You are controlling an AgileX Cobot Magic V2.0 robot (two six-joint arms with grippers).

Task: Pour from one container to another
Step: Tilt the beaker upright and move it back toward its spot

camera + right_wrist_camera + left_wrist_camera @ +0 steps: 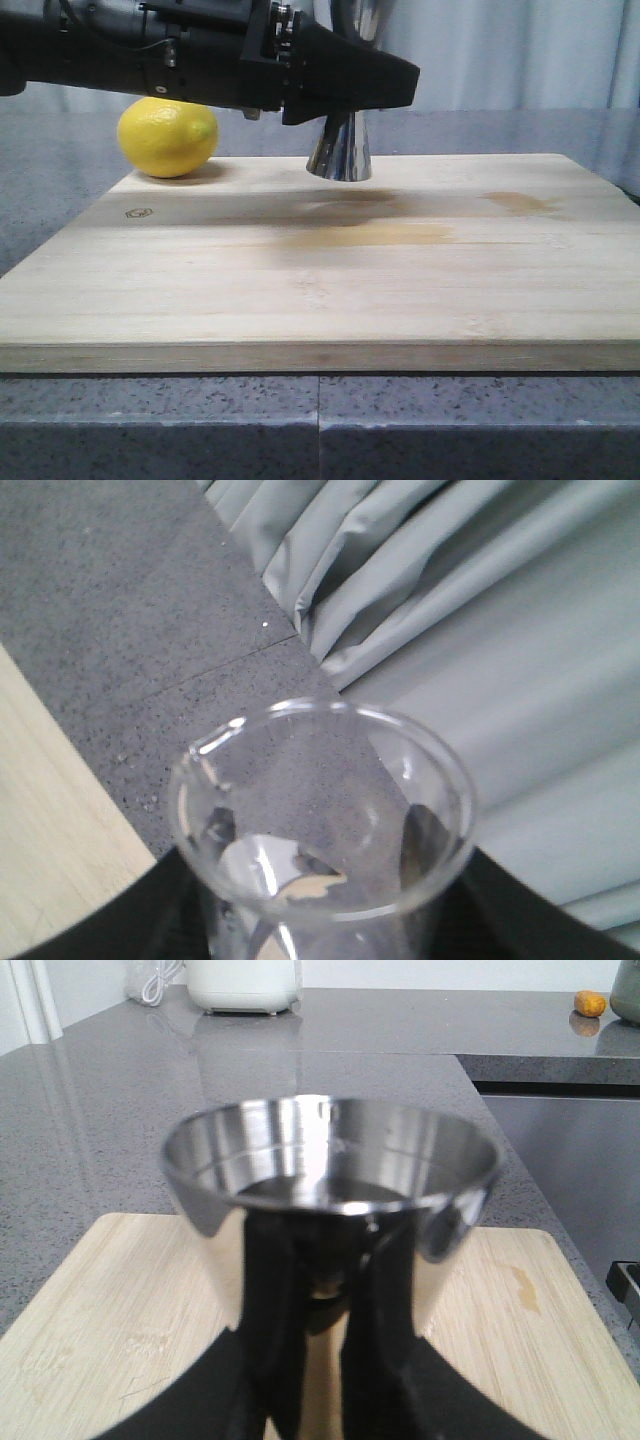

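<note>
The beaker (322, 830) is in the right gripper (320, 935), whose dark fingers press its glass wall from both sides, so this pincer is clenched on it. It shows only in the right wrist view, raised above the grey counter (120, 610) with the curtain (500, 650) behind and an edge of the board (50, 820) beside it. A little clear liquid seems to lie at its bottom, but I cannot tell how much. The front view does not show it.

The jigger (340, 148) stands upright on the far middle part of the board (320, 270). The left gripper (345, 85) comes in from the left and holds it at the waist, the fingers (275, 1340) closed on both sides below the upper cup, so this pincer is grasping the jigger. In the left wrist view the upper cup (330, 1155) is open and I see no liquid in it. A lemon (167, 136) lies on the far left corner of the board, near the jigger but not touching it.

I judge the step to be the return after the pour: both vessels are gripped, but the beaker is no longer over the jigger. The next move calls for setting the beaker down upright and letting go of it. The left arm should keep the jigger steady and upright
</note>
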